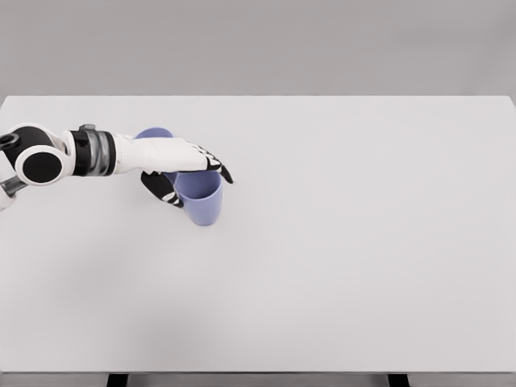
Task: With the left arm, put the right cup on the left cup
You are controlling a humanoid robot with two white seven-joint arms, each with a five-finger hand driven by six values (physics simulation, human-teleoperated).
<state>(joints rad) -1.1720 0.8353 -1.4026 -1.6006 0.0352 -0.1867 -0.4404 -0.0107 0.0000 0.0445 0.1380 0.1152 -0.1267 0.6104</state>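
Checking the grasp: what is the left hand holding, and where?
The left hand grips the nearer blue plastic cup at its rim, thumb and fingers on either side.

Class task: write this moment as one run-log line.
left hand: shut on right cup | left cup: behind forearm, partly hidden | stacking: not yet done | right arm: out of view

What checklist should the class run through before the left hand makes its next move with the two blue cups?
1. Left hand at the near cup, fingers around its rim: ok.
2. Near cup upright: ok.
3. Far cup visible behind the forearm: ok, mostly hidden.
4. Near cup lifted off the table: cannot tell.
5. Cups stacked: not ok, side by side.
6. Right arm out of the way: ok, not in view.
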